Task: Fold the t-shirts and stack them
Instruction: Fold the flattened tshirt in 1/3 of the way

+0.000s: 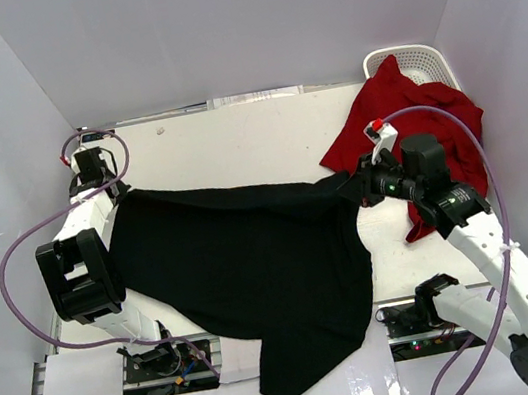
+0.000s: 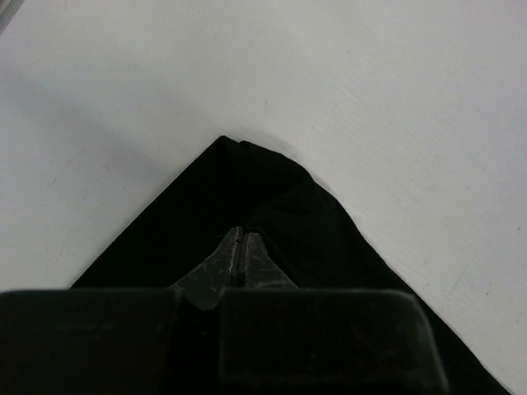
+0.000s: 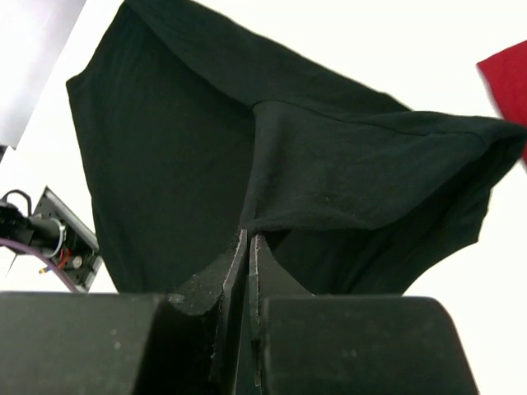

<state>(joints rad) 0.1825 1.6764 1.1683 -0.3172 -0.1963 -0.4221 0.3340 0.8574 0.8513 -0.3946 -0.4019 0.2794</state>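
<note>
The black t-shirt [image 1: 256, 270] lies spread across the table's middle, its lower end hanging over the near edge. My left gripper [image 1: 114, 200] is shut on the shirt's far-left corner; in the left wrist view [image 2: 241, 234] the cloth [image 2: 247, 189] comes to a point beyond the closed fingers. My right gripper [image 1: 352, 188] is shut on the shirt's right corner and holds it lifted, the cloth [image 3: 346, 164] draping from the fingertips [image 3: 249, 239]. The red t-shirt [image 1: 404, 123] lies crumpled at the back right, partly over the basket. No star mark shows.
A white lattice basket [image 1: 423, 57] stands in the back right corner under the red shirt. White walls close in the table on three sides. Purple cables loop off both arms. Bare white tabletop [image 1: 235, 146] lies behind the black shirt.
</note>
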